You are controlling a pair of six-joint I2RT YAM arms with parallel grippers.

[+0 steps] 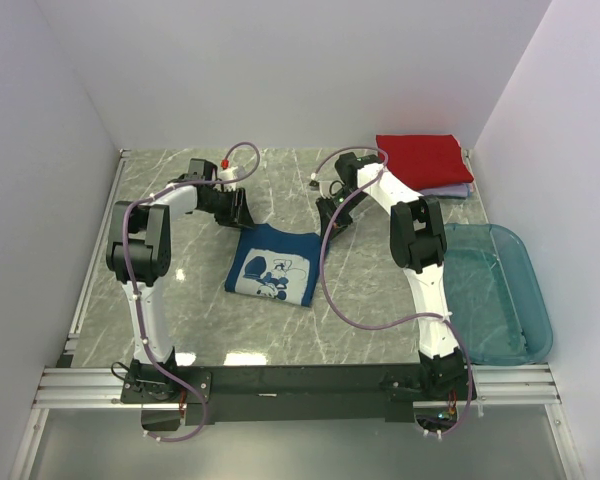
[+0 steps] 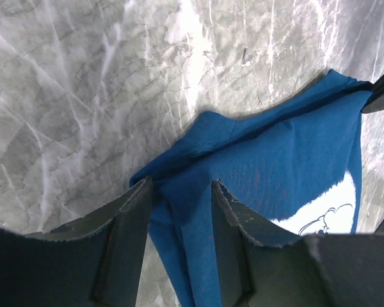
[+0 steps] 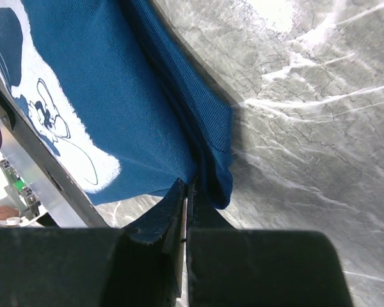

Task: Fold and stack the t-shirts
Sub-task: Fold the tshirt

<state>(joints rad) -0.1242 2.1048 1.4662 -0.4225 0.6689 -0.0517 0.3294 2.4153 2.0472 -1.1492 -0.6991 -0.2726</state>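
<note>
Top external view: the dark blue t-shirt [image 1: 272, 262] lies part-folded in the middle of the marble table [image 1: 190, 300], its white print [image 1: 268, 277] facing up. Both arms reach to its far edge. The left gripper [image 1: 238, 212] is at the far left corner and the right gripper [image 1: 332, 224] at the far right corner.

In the left wrist view, the left gripper's fingers [image 2: 129, 214] stand spread, one on each side of a bunched corner of the blue cloth. Whether they press on the cloth cannot be told.

In the right wrist view, the right gripper's fingers [image 3: 165, 214] are pressed together, pinching a folded edge of the same shirt.

The red t-shirt [image 1: 420, 156] sits folded in the far right corner on top of the pale lavender t-shirt [image 1: 452, 190], well apart from the blue one. A teal tub [image 1: 510, 300] lies along the right side, with the right arm's elbow between it and the shirt. A purple cable [image 1: 325, 285] sags from that arm just beside the shirt's right edge.
</note>
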